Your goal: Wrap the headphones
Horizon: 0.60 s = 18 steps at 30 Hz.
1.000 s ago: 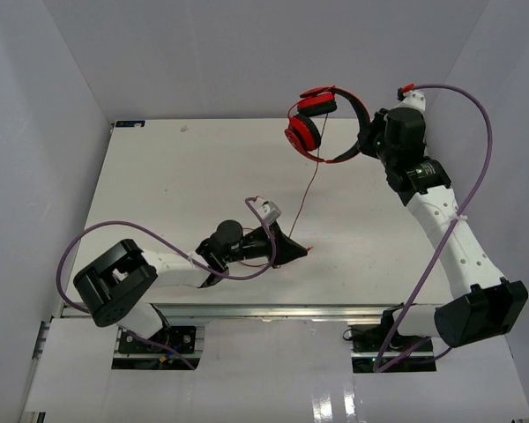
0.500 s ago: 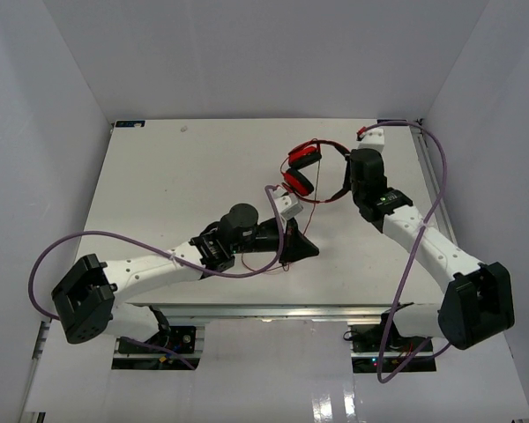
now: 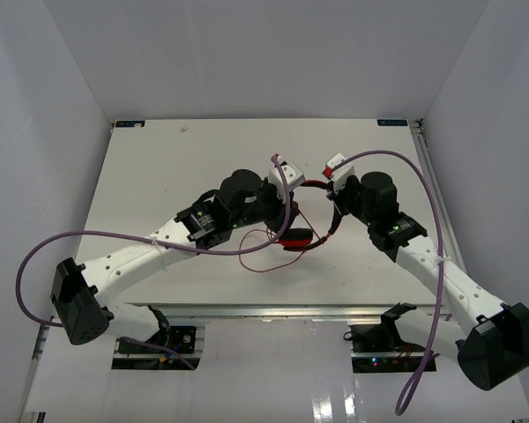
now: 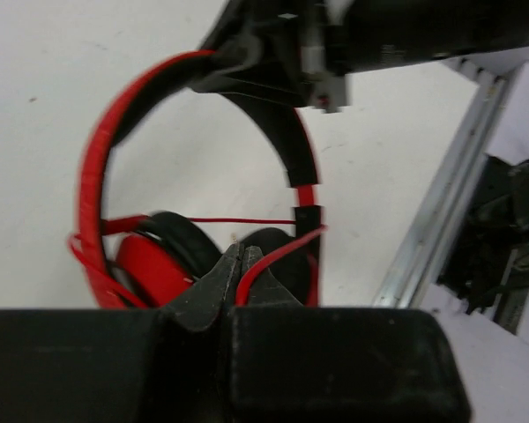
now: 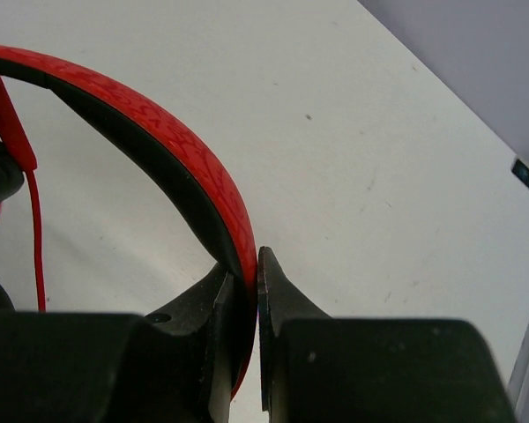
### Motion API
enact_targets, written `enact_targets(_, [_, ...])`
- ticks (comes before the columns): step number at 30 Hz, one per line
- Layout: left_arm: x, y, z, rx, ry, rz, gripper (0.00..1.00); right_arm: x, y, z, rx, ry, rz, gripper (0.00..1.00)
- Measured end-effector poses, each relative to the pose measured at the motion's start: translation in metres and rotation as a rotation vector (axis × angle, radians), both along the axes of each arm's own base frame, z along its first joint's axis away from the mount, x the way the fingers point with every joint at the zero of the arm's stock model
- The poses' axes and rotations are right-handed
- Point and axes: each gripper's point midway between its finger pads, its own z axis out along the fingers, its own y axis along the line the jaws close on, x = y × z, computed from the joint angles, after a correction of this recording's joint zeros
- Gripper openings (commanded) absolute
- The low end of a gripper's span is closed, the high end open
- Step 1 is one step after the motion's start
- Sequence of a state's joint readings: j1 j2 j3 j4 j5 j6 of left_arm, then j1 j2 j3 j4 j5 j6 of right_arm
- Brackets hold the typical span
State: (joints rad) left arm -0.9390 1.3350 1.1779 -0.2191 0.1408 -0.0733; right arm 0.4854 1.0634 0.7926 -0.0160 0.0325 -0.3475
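While the right end effector clamps the band of the red over-ear headphones with black pads over the white bench, the left end effector pinches their thin red cord. The wrapping seems barely begun, and a loose loop lies free.
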Motion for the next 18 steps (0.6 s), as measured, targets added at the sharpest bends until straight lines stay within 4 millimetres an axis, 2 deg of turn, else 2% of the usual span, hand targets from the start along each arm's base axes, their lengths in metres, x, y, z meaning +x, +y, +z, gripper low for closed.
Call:
enact_targets(3, [0.016, 0.018, -0.006, 0.08, -0.032, 0.065, 0.1, -0.015, 0.019, 0.001, -0.028, -0.004, 0.17, 0.08])
enact_targets(8, [0.022, 0.037, -0.023, 0.192, -0.052, 0.111, 0.15, -0.029, 0.033, 0.005, -0.076, -0.015, 0.327, 0.08])
enact_targets(10, [0.024, 0.042, -0.019, 0.199, -0.074, 0.127, 0.16, -0.031, 0.034, 0.004, -0.099, -0.021, 0.356, 0.08])
enact_targets(15, [0.034, 0.07, -0.006, 0.211, -0.144, 0.217, 0.18, -0.042, 0.035, -0.005, -0.129, 0.017, 0.421, 0.08])
enact_targets(18, [0.038, 0.085, -0.007, 0.224, -0.168, 0.258, 0.19, -0.047, 0.038, -0.002, -0.121, 0.034, 0.448, 0.08])
